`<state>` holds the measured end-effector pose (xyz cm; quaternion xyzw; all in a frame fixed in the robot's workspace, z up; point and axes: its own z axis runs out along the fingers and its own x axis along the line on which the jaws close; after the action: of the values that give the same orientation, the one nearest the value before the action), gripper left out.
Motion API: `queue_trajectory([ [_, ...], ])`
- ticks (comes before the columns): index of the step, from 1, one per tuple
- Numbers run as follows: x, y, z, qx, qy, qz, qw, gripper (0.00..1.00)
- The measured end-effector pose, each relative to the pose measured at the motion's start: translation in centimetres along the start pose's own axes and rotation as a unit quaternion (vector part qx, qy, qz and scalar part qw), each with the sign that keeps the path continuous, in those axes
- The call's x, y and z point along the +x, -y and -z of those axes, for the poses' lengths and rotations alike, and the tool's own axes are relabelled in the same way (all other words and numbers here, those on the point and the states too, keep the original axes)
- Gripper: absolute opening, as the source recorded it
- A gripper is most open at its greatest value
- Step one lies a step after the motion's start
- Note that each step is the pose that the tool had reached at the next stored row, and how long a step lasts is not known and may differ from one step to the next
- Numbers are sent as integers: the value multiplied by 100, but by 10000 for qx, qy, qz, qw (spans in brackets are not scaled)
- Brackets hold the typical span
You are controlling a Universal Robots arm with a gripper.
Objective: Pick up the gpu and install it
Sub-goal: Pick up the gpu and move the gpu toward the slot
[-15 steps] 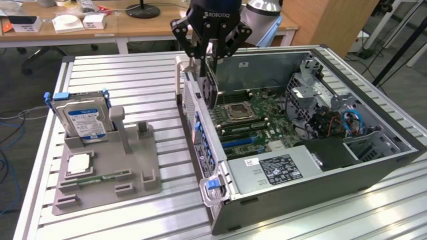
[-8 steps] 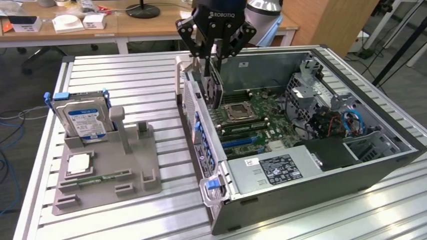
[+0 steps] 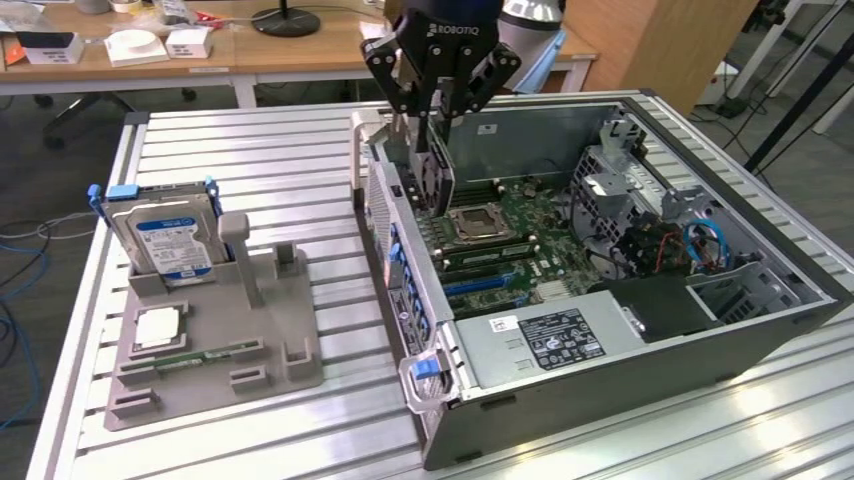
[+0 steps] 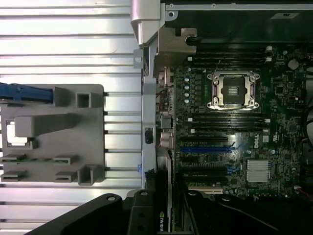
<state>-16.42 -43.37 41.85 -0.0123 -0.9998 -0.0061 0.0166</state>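
My gripper (image 3: 434,108) hangs over the rear part of the open computer case (image 3: 781,262) and is shut on the gpu (image 3: 435,175). The gpu is a thin dark card held on edge, with its lower end just above the motherboard (image 3: 521,250) beside the case's rear wall. In the wrist view the card's edge with a small green-and-white logo (image 4: 160,221) sits between the black fingers (image 4: 141,211). The blue expansion slot (image 4: 205,147) and the bare processor socket (image 4: 234,90) lie on the board below it.
A grey holder (image 3: 267,320) stands on the slatted table (image 3: 267,150) at the exterior view's left. It carries a silver hard drive (image 3: 167,235), a processor chip (image 3: 158,328) and a green memory stick (image 3: 200,356). The power supply (image 3: 554,338) fills the case's near end.
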Motion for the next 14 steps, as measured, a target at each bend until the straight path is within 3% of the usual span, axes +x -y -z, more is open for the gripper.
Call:
queue_trajectory([
  [14, -125, -3, 3, 0, 0, 14, 10000, 26],
])
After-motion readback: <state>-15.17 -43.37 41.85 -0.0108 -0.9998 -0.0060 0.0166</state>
